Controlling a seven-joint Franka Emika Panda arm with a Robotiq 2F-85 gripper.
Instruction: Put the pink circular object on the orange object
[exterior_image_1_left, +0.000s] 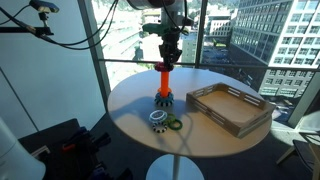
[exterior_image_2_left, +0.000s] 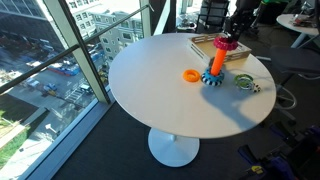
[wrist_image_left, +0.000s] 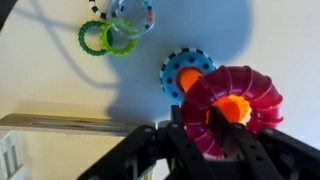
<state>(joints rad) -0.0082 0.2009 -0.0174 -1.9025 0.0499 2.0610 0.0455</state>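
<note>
The pink ring (wrist_image_left: 255, 95) is in my gripper (wrist_image_left: 200, 120), which is opening to let go of the ring's rim. The ring hangs right over the top of the orange peg (wrist_image_left: 233, 110), whose tip shows through the ring's hole. The peg's light blue gear-like base (wrist_image_left: 185, 72) shows below it. In both exterior views the gripper (exterior_image_1_left: 168, 48) is letting go of the ring (exterior_image_1_left: 164, 67) (exterior_image_2_left: 224, 43) at the top of the upright peg (exterior_image_1_left: 163, 84) (exterior_image_2_left: 217, 62) on the round white table (exterior_image_1_left: 130, 110). I cannot tell whether the ring touches the peg.
A white toothed ring (exterior_image_1_left: 158, 117) and a green ring (exterior_image_1_left: 174, 123) lie in front of the peg's base. A shallow tray (exterior_image_1_left: 232, 108) stands beside them. An orange ring (exterior_image_2_left: 191, 74) lies flat near the base. Windows stand behind the table.
</note>
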